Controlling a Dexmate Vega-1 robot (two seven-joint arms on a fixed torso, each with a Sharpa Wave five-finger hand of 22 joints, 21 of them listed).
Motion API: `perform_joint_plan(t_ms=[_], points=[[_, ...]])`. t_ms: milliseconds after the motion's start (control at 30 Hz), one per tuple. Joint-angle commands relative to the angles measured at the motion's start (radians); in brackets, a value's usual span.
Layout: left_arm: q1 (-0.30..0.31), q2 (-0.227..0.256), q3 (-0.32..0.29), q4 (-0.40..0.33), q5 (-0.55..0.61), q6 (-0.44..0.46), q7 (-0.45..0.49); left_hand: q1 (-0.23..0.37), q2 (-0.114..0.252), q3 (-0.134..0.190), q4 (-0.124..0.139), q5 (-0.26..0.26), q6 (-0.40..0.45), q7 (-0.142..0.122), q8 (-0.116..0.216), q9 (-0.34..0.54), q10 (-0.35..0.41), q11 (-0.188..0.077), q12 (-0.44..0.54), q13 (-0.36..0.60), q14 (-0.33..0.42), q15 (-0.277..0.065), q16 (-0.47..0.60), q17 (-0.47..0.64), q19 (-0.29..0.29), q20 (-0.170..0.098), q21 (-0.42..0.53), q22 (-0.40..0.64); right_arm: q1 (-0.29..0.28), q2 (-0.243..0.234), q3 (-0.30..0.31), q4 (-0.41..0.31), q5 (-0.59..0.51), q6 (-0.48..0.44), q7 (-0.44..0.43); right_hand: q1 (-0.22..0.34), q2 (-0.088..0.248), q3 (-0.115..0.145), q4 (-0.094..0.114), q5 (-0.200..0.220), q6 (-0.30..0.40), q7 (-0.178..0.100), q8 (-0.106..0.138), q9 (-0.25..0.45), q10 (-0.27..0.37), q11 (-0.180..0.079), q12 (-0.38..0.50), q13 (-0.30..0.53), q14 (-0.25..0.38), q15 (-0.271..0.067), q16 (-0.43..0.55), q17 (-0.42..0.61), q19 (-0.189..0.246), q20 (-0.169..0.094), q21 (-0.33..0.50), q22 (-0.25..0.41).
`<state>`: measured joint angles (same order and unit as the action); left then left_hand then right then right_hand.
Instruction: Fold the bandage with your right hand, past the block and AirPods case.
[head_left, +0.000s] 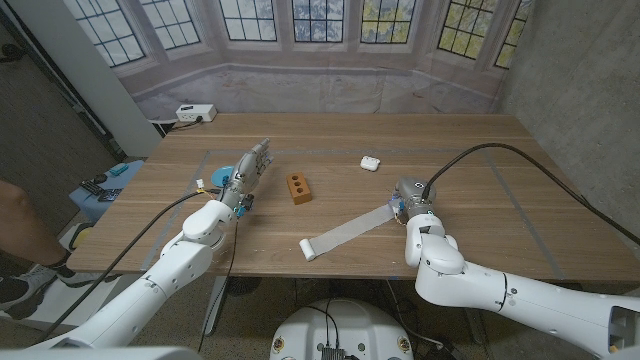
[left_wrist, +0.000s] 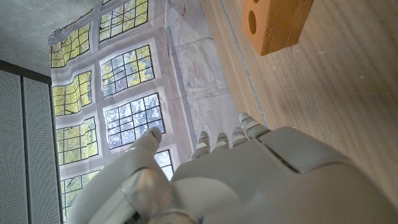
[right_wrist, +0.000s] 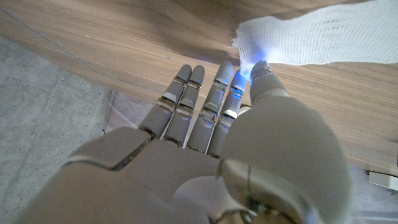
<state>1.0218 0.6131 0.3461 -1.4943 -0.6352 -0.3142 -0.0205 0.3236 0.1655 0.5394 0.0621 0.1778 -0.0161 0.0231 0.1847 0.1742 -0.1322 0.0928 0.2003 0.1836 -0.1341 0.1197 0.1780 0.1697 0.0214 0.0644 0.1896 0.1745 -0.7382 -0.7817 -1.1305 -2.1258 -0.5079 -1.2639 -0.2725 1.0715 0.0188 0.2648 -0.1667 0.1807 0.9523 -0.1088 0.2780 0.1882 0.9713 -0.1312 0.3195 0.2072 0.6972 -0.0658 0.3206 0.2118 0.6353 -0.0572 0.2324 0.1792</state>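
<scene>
Right hand (head_left: 411, 202): I see its fingers (right_wrist: 219, 99) straight, close together, tips touching the bandage (head_left: 348, 232) at its far right end; strip lies near the block (head_left: 298, 188).

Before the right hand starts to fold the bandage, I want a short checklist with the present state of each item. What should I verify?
1. Right hand is at the bandage's end: ok, its fingertips are at the end of the bandage.
2. Bandage is firmly pinched: cannot tell; the fingers lie nearly straight in the right wrist view.
3. Bandage lies stretched out on the table, far end rolled: ok.
4. Block is apart from the bandage: ok.
5. AirPods case is apart from the bandage: ok.
6. Left hand is away from the bandage, holding nothing: ok.
</scene>
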Motion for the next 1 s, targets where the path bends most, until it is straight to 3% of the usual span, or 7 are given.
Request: perform_joint_plan(t_ms=[33, 633, 1000], points=[[-0.003, 0.003, 0.001, -0.003, 0.002, 0.001, -0.004, -0.006, -0.001, 0.008, 0.001, -0.002, 0.003, 0.003, 0.0, 0.004, 0.006, 0.002, 0.006, 0.005, -0.003, 0.003, 0.002, 0.004, 0.0, 0.008, 0.007, 0.001, -0.019, 0.012, 0.012, 0.019, 0.002, 0.012, -0.029, 0.012, 0.003, -0.005, 0.0, 0.002, 0.014, -0.002, -0.002, 0.006, 0.011, 0.001, 0.007, 0.003, 0.009, -0.158, 0.005, 0.006, 0.011, -0.07, 0.002, 0.003], [-0.018, -0.001, 0.003, 0.014, -0.002, 0.005, -0.012, -0.008, -0.002, 0.01, 0.001, -0.002, 0.004, 0.003, 0.0, 0.004, 0.008, 0.004, 0.007, 0.005, -0.002, 0.003, 0.002, 0.004, 0.001, 0.008, 0.007, 0.001, -0.044, 0.035, 0.03, 0.063, -0.031, 0.045, -0.073, 0.048, 0.019, -0.013, 0.003, 0.001, 0.085, -0.012, 0.01, 0.012, 0.082, -0.018, 0.027, 0.006, 0.065, -0.165, 0.025, 0.012, 0.036, -0.089, 0.009, 0.004], [-0.024, -0.007, 0.006, 0.028, -0.006, 0.002, -0.022, -0.01, -0.002, 0.011, 0.0, -0.002, 0.005, 0.002, 0.0, 0.004, 0.009, 0.003, 0.007, 0.005, -0.002, 0.004, 0.002, 0.004, 0.001, 0.008, 0.007, 0.001, -0.042, 0.043, 0.019, 0.047, -0.059, 0.012, -0.063, 0.06, 0.022, -0.018, 0.003, 0.001, 0.109, -0.013, 0.015, 0.014, 0.106, -0.025, 0.036, 0.011, 0.087, -0.166, 0.032, 0.014, 0.042, -0.094, 0.011, 0.005]])
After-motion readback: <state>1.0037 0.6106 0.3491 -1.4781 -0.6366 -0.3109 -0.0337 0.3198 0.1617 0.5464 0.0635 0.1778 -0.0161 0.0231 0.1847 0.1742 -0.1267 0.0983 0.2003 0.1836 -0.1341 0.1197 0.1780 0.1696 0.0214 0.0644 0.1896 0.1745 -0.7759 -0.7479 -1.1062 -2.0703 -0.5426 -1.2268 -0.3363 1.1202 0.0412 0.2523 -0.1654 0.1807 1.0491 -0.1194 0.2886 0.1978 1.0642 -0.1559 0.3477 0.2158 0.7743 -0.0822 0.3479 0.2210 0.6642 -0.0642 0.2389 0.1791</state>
